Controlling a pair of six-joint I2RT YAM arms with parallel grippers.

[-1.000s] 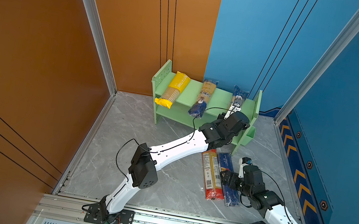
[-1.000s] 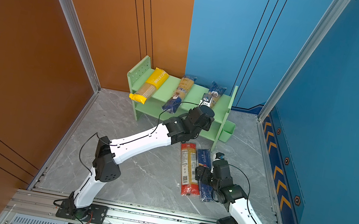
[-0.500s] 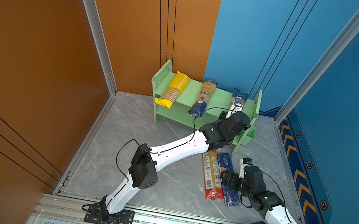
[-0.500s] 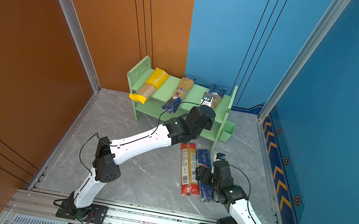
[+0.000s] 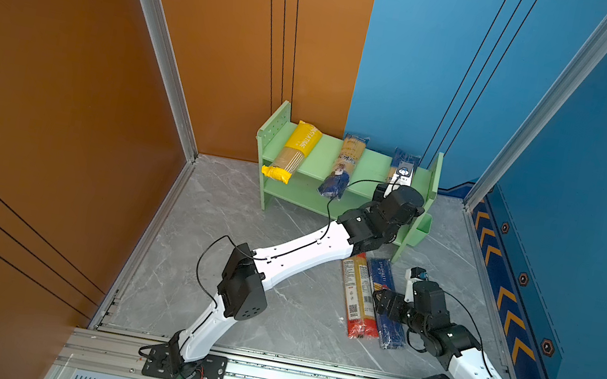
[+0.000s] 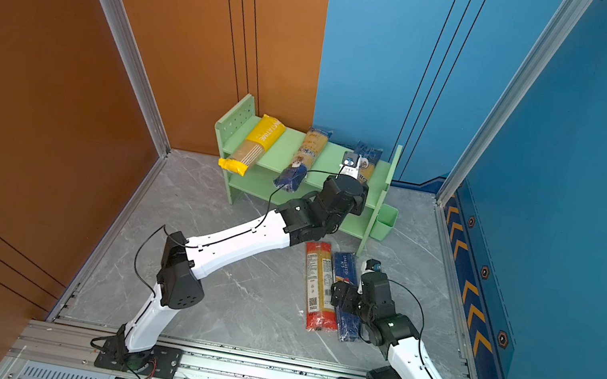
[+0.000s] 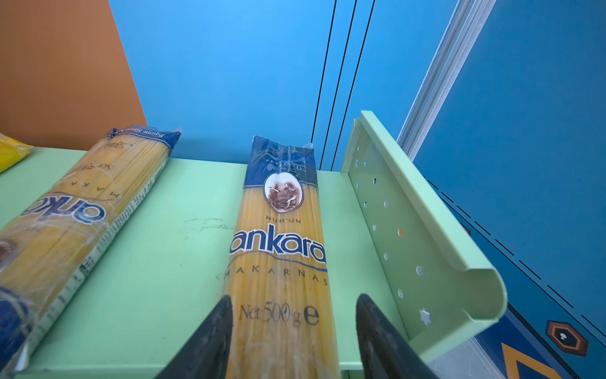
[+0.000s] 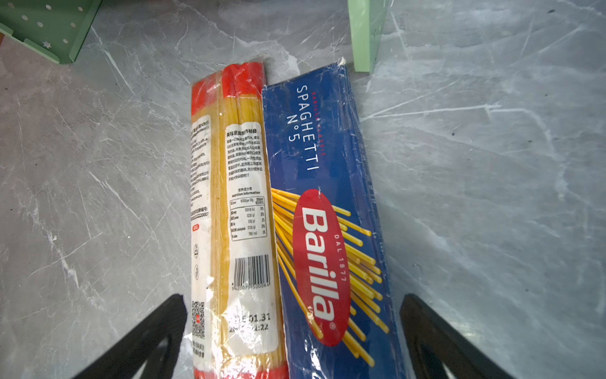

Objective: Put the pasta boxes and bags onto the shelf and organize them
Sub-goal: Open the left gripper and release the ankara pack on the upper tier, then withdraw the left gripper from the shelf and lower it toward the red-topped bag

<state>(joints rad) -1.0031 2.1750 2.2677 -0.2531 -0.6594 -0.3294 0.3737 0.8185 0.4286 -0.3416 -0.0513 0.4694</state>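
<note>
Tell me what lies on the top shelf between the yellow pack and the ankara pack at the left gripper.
The other ankara pack, apart from both, with bare shelf on either side of it; both top views show it.

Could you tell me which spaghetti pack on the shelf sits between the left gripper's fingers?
The ankara pack beside the perforated end panel; the other ankara pack and the yellow pack lie further along.
</note>
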